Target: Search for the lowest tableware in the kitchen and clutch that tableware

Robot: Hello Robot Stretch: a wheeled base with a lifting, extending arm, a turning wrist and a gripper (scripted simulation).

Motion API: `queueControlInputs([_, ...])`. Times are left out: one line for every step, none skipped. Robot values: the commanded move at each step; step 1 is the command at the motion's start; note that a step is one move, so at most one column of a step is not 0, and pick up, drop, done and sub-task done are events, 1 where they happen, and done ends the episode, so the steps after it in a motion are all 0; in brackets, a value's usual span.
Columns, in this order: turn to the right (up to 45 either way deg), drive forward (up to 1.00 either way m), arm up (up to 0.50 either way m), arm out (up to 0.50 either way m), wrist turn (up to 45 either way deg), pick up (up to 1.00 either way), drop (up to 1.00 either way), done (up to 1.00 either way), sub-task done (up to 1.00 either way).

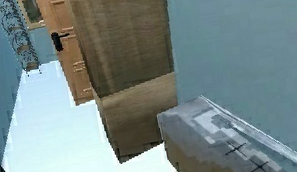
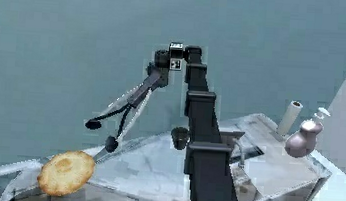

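Note:
My gripper (image 2: 101,134) reaches out over a grey countertop (image 2: 147,167). Its dark body sits high against the blue wall, and the two thin fingers slant down to the left. Just below the fingertips a round, flat, golden-brown thing (image 2: 66,172) lies on the countertop. The gripper holds nothing. A small dark cup-like thing (image 2: 180,137) stands on the counter right beside the arm (image 2: 207,131). Farther right stand a white cylinder (image 2: 292,118) and a pinkish-grey jug-shaped vessel (image 2: 302,139).
In the forward view a grey counter (image 1: 230,143) fills the lower right, against a blue wall. A tall wooden cabinet (image 1: 126,47) stands ahead, with a wooden door (image 1: 68,49) behind it. White floor (image 1: 50,142) runs along the left.

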Motion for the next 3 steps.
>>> queueControlInputs([0.0,0.0,0.0,0.0,45.0,0.0,0.0,0.0,0.0])
queueControlInputs([0.0,0.0,0.0,0.0,45.0,0.0,0.0,0.0,0.0])
queueControlInputs([0.0,0.0,0.0,0.0,45.0,0.0,0.0,0.0,0.0])
